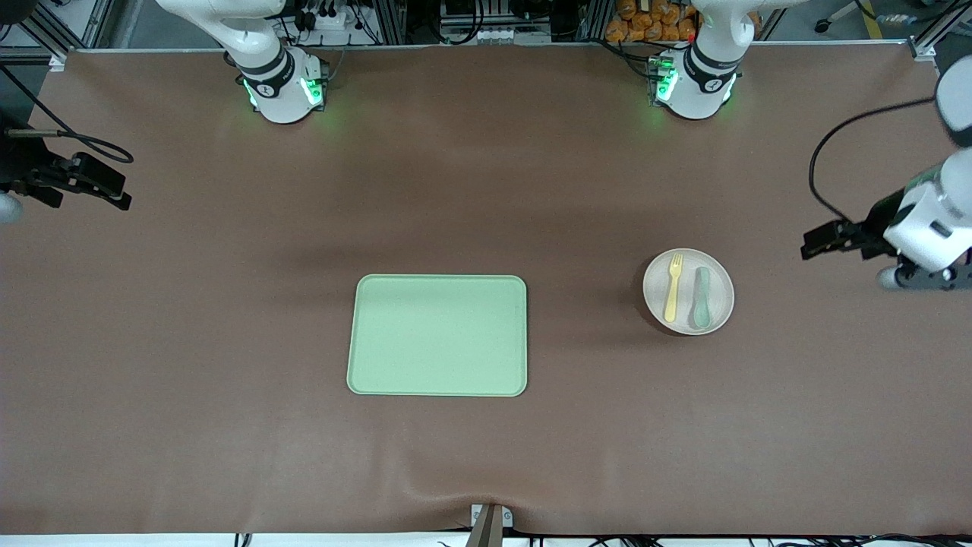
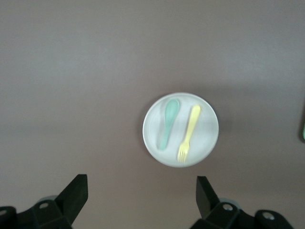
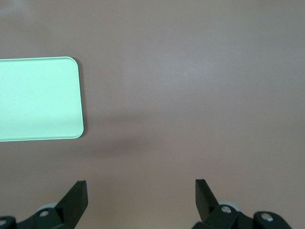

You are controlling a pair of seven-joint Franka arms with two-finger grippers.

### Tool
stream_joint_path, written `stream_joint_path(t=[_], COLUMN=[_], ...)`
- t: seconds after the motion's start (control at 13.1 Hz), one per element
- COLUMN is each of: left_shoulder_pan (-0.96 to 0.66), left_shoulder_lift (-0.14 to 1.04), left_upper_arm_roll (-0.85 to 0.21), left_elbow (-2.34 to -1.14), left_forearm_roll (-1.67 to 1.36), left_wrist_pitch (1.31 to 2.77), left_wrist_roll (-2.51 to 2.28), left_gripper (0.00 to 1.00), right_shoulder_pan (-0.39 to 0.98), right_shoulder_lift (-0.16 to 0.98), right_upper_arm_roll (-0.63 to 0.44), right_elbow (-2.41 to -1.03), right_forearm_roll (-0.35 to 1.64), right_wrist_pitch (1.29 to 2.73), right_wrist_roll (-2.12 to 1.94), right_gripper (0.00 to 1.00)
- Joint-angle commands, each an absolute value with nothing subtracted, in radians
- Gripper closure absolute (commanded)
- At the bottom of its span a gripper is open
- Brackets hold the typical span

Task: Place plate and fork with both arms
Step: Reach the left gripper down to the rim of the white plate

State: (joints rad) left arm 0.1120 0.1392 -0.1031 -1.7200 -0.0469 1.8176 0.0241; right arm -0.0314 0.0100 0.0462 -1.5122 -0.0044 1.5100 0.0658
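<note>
The pale round plate (image 1: 714, 285) lies on the brown table toward the left arm's end. The yellow fork (image 1: 673, 287) lies on it beside a grey-green spoon (image 1: 700, 298). The left wrist view shows the plate (image 2: 205, 129), the fork (image 2: 188, 133) and the spoon (image 2: 168, 123). My left gripper (image 2: 142, 183) is open and empty, up in the air over bare table at the table's end, beside the plate (image 1: 923, 277). My right gripper (image 3: 141, 188) is open and empty, high over bare table at the right arm's end (image 1: 15, 199).
A rectangular light-green tray (image 1: 438, 335) lies at the middle of the table with nothing on it; its corner shows in the right wrist view (image 3: 38, 98). The brown mat (image 1: 228, 304) covers the table.
</note>
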Motion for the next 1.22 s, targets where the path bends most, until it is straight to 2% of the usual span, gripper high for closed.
stream_joint_path(t=[0.0,0.23,0.69,0.76,0.91,1.14], left_shoulder_pan=[0.140,0.158,0.181,0.181,0.184,0.213], left_shoulder_lift=[0.126,0.182,0.325,0.340,0.370,0.414], left_upper_arm_roll=[-0.107,-0.109,-0.110,-0.110,-0.110,-0.110], left_elbow=[-1.889,-1.985,-2.014,-2.029,-2.054,-2.057], left_forearm_roll=[-0.081,-0.110,-0.291,-0.314,-0.375,-0.411], left_wrist_pitch=[2.009,2.167,2.273,2.305,2.353,2.355], left_wrist_roll=[0.089,0.145,0.270,0.287,0.355,0.458], left_gripper=[0.00,0.00,0.00,0.01,0.10,0.21], right_shoulder_pan=[-0.052,-0.052,-0.052,-0.052,-0.052,-0.054], right_shoulder_lift=[0.011,0.011,0.011,0.011,0.011,0.011], right_upper_arm_roll=[0.061,0.061,0.061,0.061,0.061,0.061], right_elbow=[-1.505,-1.505,-1.506,-1.506,-1.506,-1.506], right_forearm_roll=[-0.005,-0.005,-0.005,-0.005,-0.005,-0.005], right_wrist_pitch=[1.503,1.503,1.503,1.503,1.503,1.503], right_wrist_roll=[0.060,0.060,0.058,0.058,0.058,0.058], right_gripper=[0.00,0.00,0.00,0.00,0.00,0.00])
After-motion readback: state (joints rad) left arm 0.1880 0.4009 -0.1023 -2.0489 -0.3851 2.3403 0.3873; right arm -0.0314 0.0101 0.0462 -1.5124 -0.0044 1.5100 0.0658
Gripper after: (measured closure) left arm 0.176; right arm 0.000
